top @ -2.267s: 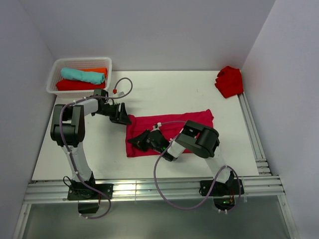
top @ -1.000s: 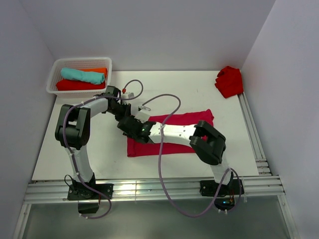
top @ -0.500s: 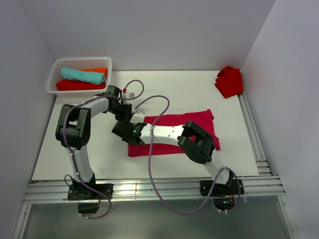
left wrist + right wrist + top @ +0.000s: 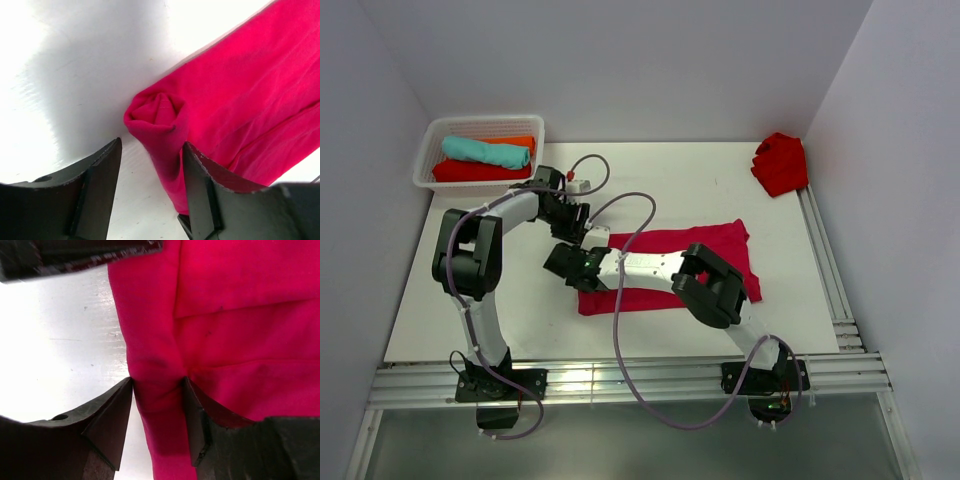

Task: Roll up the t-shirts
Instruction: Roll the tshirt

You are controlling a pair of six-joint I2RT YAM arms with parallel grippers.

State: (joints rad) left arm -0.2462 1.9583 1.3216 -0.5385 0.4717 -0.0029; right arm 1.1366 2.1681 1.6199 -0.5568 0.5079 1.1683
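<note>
Five t-shirts counted on and about the bench (image 4: 650,180): one crimson, two scarlet, one teal, one orange.

Crimson t-shirt (image 4: 720,240) mid-bench, folded to a long strip lying left to right, its left end curled into a small tight roll (image 4: 157,112).

One white basket (image 4: 425,160) at the far left corner, holding three rolled tees: teal roll (image 4: 485,151) on top, orange roll (image 4: 520,142) behind it, scarlet roll (image 4: 470,171) along the near side.

One scarlet heap (image 4: 781,162), crumpled and unrolled, at the far right corner, well apart from the rest.

Two arms, two claws, both at the strip's left end.

Left claw (image 4: 150,145) at the far end of the roll, parted: one finger touching the cloth, the other clear of it with bare bench between.

Right claw (image 4: 157,382) at the near end, straddling the rolled edge, cloth filling the gap, both fingertips (image 4: 127,390) against it, but not yet gripping the crimson t-shirt.
</note>
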